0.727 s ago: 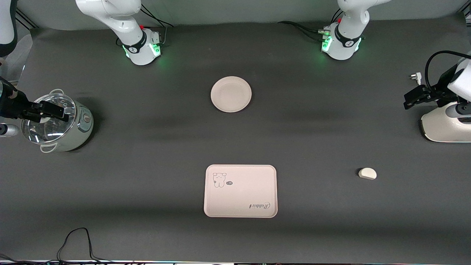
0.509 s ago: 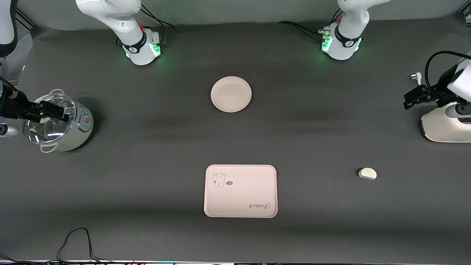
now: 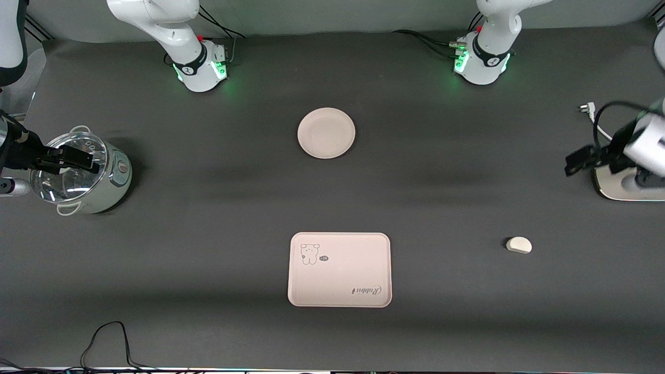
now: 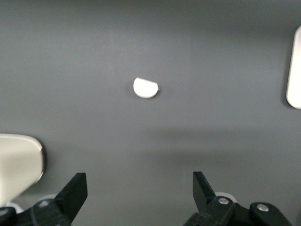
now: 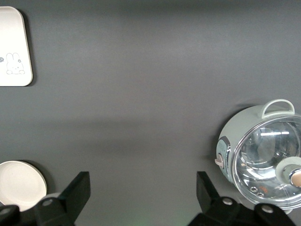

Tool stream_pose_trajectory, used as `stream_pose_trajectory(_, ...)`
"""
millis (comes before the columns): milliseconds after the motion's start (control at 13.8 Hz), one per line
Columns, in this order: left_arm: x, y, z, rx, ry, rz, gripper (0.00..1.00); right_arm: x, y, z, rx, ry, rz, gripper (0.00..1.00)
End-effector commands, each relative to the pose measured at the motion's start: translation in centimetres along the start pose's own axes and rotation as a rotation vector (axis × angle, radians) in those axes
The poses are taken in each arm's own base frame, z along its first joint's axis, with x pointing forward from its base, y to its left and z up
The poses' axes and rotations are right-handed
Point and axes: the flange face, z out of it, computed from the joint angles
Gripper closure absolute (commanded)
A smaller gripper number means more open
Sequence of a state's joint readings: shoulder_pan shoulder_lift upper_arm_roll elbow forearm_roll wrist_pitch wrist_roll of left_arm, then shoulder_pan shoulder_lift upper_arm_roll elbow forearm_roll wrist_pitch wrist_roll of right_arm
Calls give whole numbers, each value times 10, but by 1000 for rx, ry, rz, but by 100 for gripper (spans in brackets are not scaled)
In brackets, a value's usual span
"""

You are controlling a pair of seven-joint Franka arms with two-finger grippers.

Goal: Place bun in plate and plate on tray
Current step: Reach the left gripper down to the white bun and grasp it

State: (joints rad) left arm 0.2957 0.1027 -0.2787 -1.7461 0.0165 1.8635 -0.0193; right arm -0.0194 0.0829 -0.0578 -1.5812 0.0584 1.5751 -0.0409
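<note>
The right end effector [image 3: 85, 160] hangs over a pot with a glass lid [image 3: 78, 176] at the right arm's end of the surface [image 3: 208, 208], its fingers [image 5: 77, 190] spread wide and holding nothing. The plate [image 3: 326, 133] lies empty in the middle, and the tray [image 3: 339, 269] lies nearer to the front camera, well apart from it. The bun [image 3: 518, 244] rests on the surface toward the left arm's end. The left end effector [image 3: 577, 162] hangs above the surface beside a white appliance [image 3: 621, 182], fingers [image 4: 75, 190] wide open and empty
</note>
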Motion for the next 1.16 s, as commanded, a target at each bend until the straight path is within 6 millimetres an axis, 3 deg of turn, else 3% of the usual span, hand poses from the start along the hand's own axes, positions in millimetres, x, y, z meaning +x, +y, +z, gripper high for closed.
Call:
stream_pose_trajectory(0, 45, -8, 91, 9, -3, 24, 0, 2, -2, -5, -15, -1, 0, 0)
stream_pose_trajectory(436, 73, 1, 239, 29, 27, 32, 0, 5, -8, 2, -16, -15, 7, 0)
stream_pose_trajectory(509, 74, 13, 252, 51, 36, 49, 0, 5, -10, 3, -17, -15, 4, 0)
stream_pose_trajectory(873, 71, 8, 301, 92, 37, 72, 0, 5, -11, 4, -17, -18, 2, 0)
stream_pose_trajectory(1091, 66, 5, 312, 99, 21, 79, 0, 11, -24, 25, -21, -70, 4, 0)
